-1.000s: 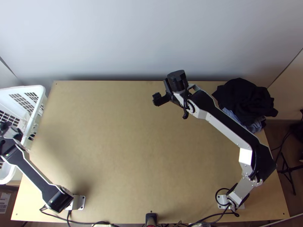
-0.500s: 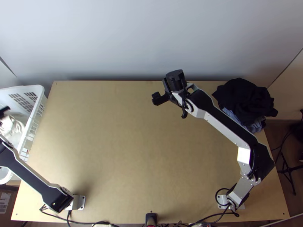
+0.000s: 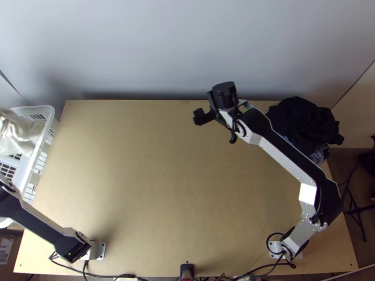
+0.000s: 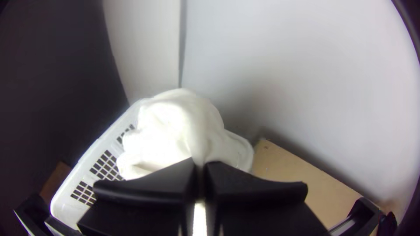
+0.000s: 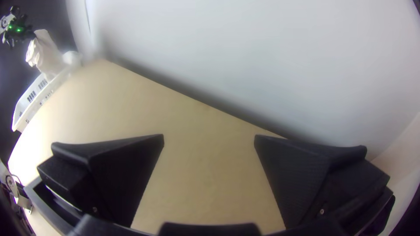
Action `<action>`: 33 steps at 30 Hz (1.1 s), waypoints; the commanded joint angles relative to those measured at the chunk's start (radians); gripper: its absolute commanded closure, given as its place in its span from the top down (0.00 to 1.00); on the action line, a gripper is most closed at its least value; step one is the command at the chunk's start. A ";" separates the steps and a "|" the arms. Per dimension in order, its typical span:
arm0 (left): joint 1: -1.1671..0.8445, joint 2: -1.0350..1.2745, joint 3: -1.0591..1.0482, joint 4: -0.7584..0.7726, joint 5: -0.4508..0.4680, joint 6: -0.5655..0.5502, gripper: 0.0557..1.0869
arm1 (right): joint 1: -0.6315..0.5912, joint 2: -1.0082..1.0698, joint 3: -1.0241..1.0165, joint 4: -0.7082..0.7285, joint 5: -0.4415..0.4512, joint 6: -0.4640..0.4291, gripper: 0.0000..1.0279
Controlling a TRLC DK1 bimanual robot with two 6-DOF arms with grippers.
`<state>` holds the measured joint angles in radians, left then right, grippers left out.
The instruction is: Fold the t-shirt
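Note:
White cloth, presumably the t-shirt, hangs bunched over the basket at the left edge of the top view. In the left wrist view, my left gripper is shut on a part of this white cloth, the rest drooping in loose folds. Its lower end overlaps the basket; whether it touches cannot be told. My right gripper is over the far part of the table, right of the middle, well away from the cloth. In the right wrist view, the right gripper stands wide open with nothing between its fingers.
The white slotted basket stands at the table's left edge. Dark clothes lie piled at the far right corner, with bluish cloth beneath. A pale wall rises behind the wooden table.
The white cloth has come up out of the basket and shifted toward the far side with the left arm. My right gripper has moved slightly to the right.

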<state>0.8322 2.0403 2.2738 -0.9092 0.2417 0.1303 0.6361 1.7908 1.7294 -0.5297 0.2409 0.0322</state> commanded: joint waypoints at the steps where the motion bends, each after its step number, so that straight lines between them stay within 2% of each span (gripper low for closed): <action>1: -0.143 -0.207 -0.069 -0.195 0.091 0.002 0.03 | -0.038 -0.037 -0.027 -0.001 0.003 0.012 0.93; 7: -0.285 -0.270 -0.082 -0.250 0.090 -0.055 0.03 | -0.072 -0.110 -0.114 -0.001 0.003 0.028 0.93; 13: -0.490 -0.327 -0.094 -0.346 0.047 -0.110 0.03 | -0.127 -0.242 -0.261 0.033 0.001 0.035 0.93; 16: -0.605 -0.374 -0.140 -0.347 0.011 -0.141 0.03 | -0.145 -0.304 -0.332 0.051 0.001 0.044 0.93; 20: -0.746 -0.422 -0.189 -0.347 0.010 -0.202 0.03 | -0.170 -0.393 -0.452 0.096 0.001 0.046 0.93; 33: -1.337 -0.430 -0.281 -0.365 -0.050 -0.363 0.03 | -0.268 -0.654 -0.878 0.269 0.000 0.058 0.93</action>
<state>-0.2207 1.6070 2.0457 -1.2739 0.2199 -0.1696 0.4194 1.2510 1.0458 -0.3279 0.2424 0.0788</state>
